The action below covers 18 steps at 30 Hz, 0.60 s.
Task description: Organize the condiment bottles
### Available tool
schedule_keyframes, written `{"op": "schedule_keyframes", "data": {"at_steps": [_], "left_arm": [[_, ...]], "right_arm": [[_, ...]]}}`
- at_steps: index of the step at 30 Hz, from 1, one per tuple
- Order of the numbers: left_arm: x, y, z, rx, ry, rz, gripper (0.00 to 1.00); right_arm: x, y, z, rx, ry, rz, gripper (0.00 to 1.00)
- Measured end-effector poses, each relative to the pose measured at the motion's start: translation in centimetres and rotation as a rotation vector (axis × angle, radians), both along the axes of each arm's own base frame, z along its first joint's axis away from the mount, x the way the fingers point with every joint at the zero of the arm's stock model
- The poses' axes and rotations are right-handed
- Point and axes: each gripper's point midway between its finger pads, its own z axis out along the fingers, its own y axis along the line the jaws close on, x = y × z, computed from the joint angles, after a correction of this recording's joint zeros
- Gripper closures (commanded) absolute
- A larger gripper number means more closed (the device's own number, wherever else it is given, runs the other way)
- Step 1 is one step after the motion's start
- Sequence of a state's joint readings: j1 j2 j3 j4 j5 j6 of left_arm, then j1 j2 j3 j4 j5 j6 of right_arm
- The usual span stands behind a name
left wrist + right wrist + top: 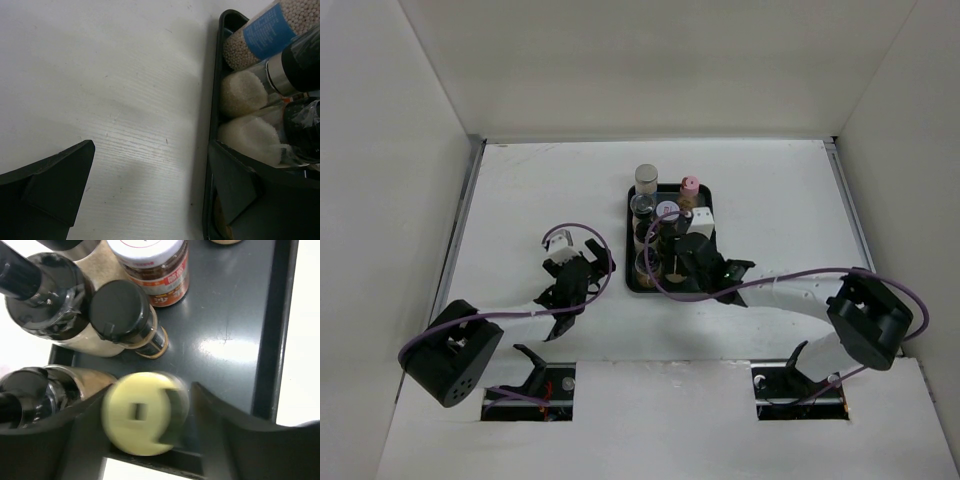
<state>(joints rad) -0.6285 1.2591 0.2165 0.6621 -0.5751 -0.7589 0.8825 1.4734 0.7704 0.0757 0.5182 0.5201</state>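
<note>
**A:** Black plastic, that tray (628,235). From above, are the condiment bottles (668,212) on it?

**B:** Every one I can see clusters there. The pink-capped bottle (690,186) is at the tray's far side. The grey-capped jar (647,178) is at its far-left corner, though I can't tell if it is inside the rim. The right gripper (670,265) hangs over the tray's near end, and the left gripper (598,262) is over the table (520,200), left of the tray.

**A:** The left wrist view?

**B:** Its fingers are spread wide with nothing between them, just beside the tray's outer wall. The blue-labelled bottle (260,35) sits inside that wall.

**A:** And the right wrist?

**B:** The jaws flank the pale-yellow-capped bottle (142,415) at the tray's near rim, beside a black-capped bottle (122,312). Its cap is blurred, so I can't tell whether it's clamped or loose.

**A:** How far along, then?

**B:** Nearly done, I'd judge. This looks like the last bottle to settle, and bare tray floor remains on that side.
</note>
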Motion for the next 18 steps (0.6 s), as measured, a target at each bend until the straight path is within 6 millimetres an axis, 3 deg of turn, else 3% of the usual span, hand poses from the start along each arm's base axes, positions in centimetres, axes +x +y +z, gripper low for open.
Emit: {"op": "schedule_keyframes", "data": {"at_steps": [1, 5, 10, 12, 14, 18], "left_arm": [[-0.1, 0.1, -0.2, 0.005, 0.008, 0.000, 0.00], [-0.4, 0.3, -0.9, 0.019, 0.036, 0.005, 0.00], [-0.4, 0.7, -1.2, 0.028, 0.045, 0.020, 0.00], [-0.5, 0.8, -1.3, 0.034, 0.053, 0.025, 0.00], [-0.4, 0.7, -1.3, 0.039, 0.057, 0.028, 0.00], [-0.3, 1.0, -1.2, 0.047, 0.059, 0.044, 0.00]], "right_arm": [[-0.1, 0.0, -0.1, -0.002, 0.002, -0.002, 0.14], [-0.4, -0.2, 0.4, 0.000, -0.003, -0.004, 0.02], [-1.3, -2.0, 4.5, 0.084, -0.075, -0.021, 0.00], [-1.2, -4.0, 6.3, 0.138, -0.120, -0.067, 0.00], [-0.5, -7.4, 7.2, 0.180, -0.163, -0.160, 0.00], [0.2, -14.2, 6.5, 0.244, -0.221, -0.374, 0.00]]}}
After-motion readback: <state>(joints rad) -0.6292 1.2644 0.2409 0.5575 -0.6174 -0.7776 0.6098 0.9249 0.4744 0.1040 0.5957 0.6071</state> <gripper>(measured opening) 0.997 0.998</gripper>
